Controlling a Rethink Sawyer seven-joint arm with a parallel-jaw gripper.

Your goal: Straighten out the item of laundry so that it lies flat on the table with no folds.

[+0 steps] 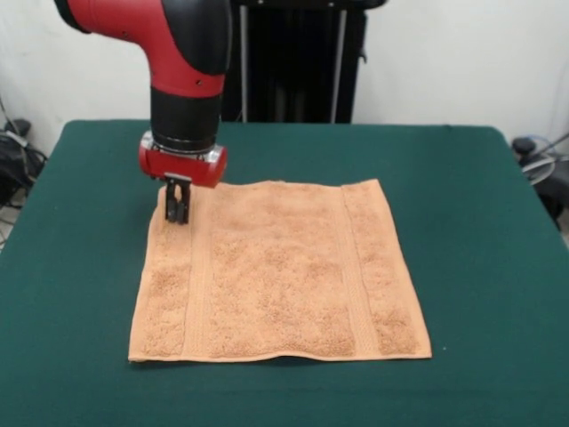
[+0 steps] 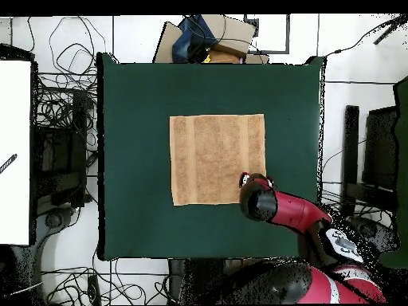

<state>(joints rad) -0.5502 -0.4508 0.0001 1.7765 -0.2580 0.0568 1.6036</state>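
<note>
The two short black fingers (image 1: 172,204) of the gripper (image 1: 178,212) point straight down and stand close together, with only a narrow slit between them. Whether they pinch any fabric cannot be determined. Their tips meet the far left corner area of the towel as seen from the front.

Above the fingers sits a red wrist flange with a silver rim, then a black cylindrical link, then the red elbow of the red and black robot arm (image 1: 182,53). In the overhead view, the arm's end covers the lower right corner of the towel.

The small, roughly square, light orange-tan terry towel (image 1: 280,276) lies spread out flat near the middle of the large rectangular table with a dark green felt-like surface (image 1: 480,196). All four edges are visible and nearly straight. Two woven band stripes run from the far edge to the near edge, one close to each side edge. The near edge shows a slight shadow beneath it toward the centre.
</note>
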